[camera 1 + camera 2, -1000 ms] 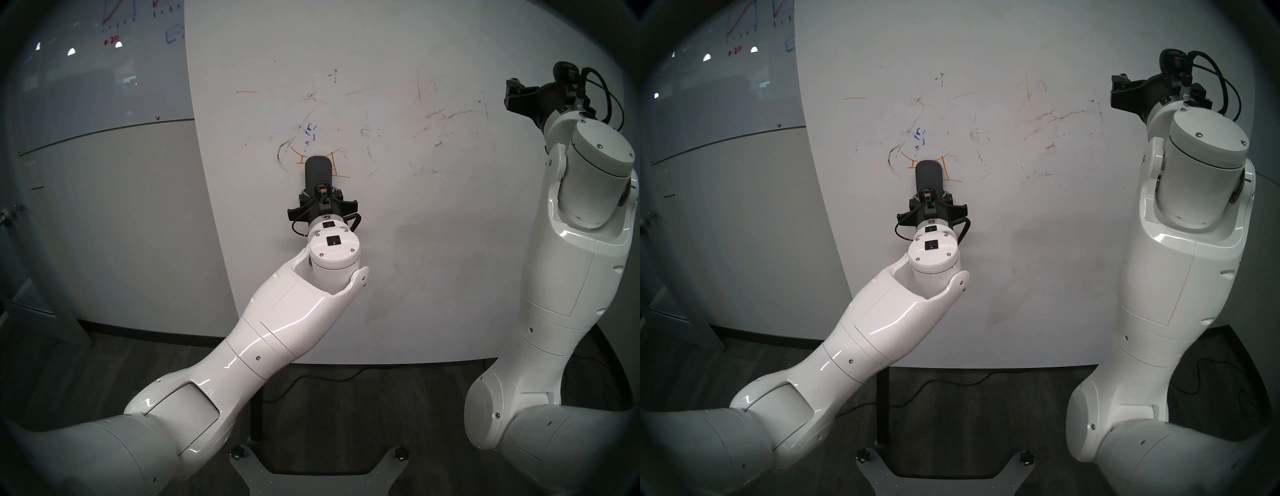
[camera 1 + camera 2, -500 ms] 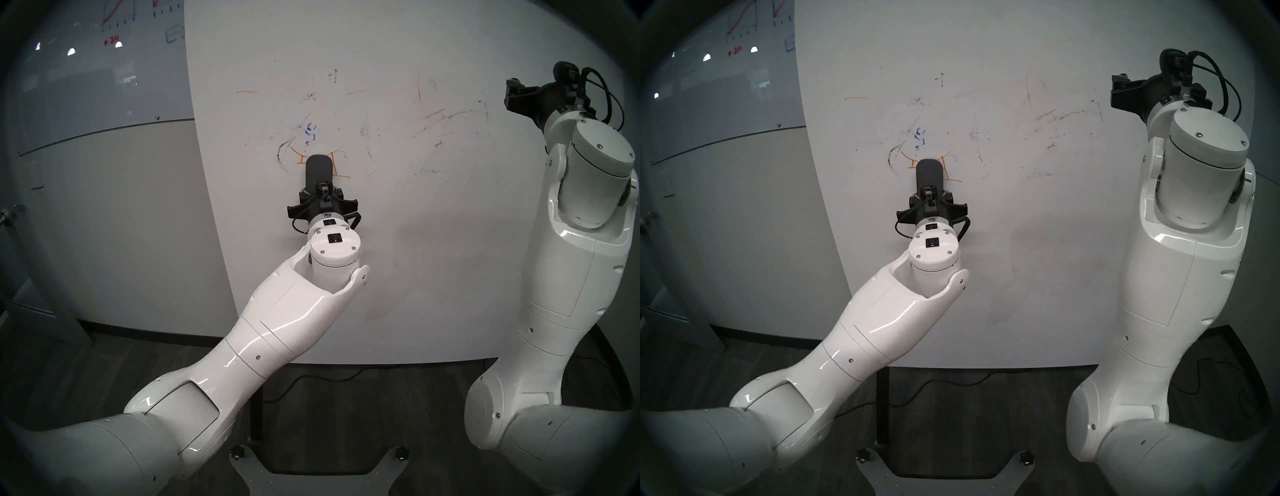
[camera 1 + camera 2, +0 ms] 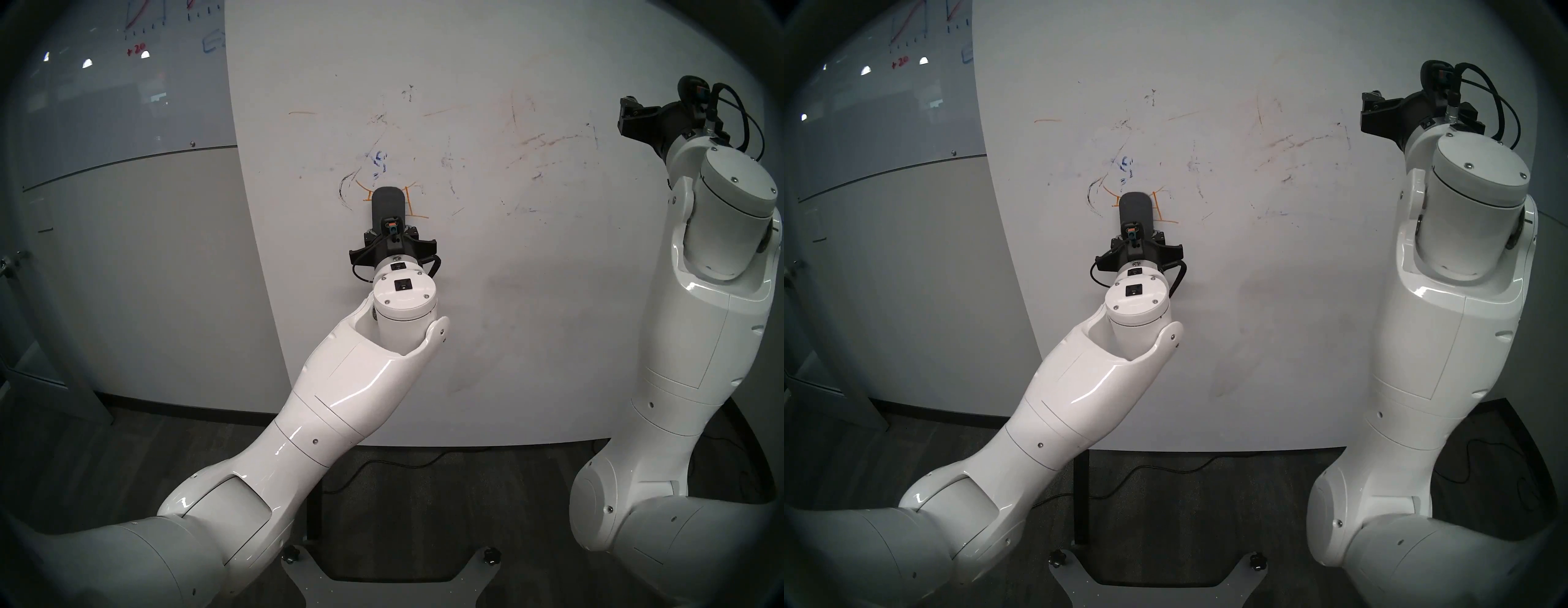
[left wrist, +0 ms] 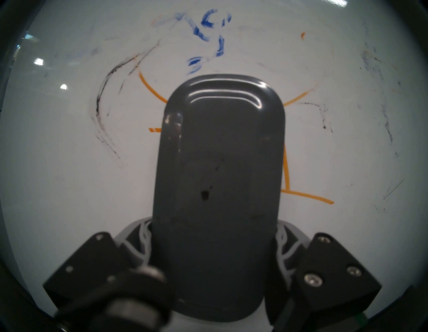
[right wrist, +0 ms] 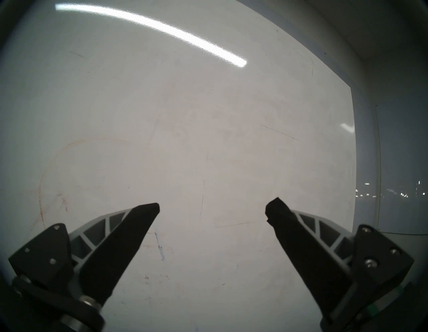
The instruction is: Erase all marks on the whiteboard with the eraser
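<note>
Slightly higher than before, left tool (image 4: 214,259) clamps eraser (image 4: 220,176) on whiteboard (image 3: 509,297); right tool (image 5: 212,208) gapes empty.

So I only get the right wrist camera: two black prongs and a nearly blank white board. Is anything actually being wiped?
Observer: Yes. The left jaws are shut on a dark grey eraser, which lies flat against the whiteboard.
Operator: What is it rubbing at?
Observer: Orange lines. They show on both sides of the eraser, which covers their middle.
Operator: Any other colours on there?
Observer: A smudged blue figure sits just above the eraser's rounded end.
</note>
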Available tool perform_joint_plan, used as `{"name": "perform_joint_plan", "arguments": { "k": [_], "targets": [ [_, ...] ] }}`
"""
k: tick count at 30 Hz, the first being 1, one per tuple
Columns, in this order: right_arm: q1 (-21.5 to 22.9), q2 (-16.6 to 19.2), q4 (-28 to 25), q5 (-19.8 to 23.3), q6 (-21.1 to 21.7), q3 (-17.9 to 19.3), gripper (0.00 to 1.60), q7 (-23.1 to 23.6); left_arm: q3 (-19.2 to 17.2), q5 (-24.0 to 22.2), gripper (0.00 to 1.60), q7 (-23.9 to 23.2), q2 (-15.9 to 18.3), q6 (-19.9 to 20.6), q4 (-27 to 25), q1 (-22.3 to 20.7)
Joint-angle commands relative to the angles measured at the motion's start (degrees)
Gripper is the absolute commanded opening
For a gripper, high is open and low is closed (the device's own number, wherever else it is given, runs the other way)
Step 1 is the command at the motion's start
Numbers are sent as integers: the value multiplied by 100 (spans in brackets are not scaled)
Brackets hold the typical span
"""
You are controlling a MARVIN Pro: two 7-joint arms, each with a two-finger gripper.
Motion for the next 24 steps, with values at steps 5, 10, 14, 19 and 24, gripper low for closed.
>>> {"name": "perform_joint_plan", "arguments": {
  "k": [5, 10, 14, 19, 24],
  "targets": [
    [31, 9, -36, 8, -10, -6, 160, -7, -819, 193, 0, -311, -116, 94, -436, -540],
    [27, 13, -36, 15, -11, -6, 160, -14, -906, 202, 0, -437, -191, 214, -521, -513],
    [23, 16, -35, 21, -11, -6, 160, -20, -960, 223, 0, -536, -254, 297, -616, -455],
    [18, 19, -35, 28, -11, -7, 160, -27, -1014, 251, 0, -654, -310, 407, -698, -410],
    [14, 23, -34, 37, -11, -7, 160, -34, -1089, 272, 0, -765, -369, 500, -776, -386]
  ]
}}
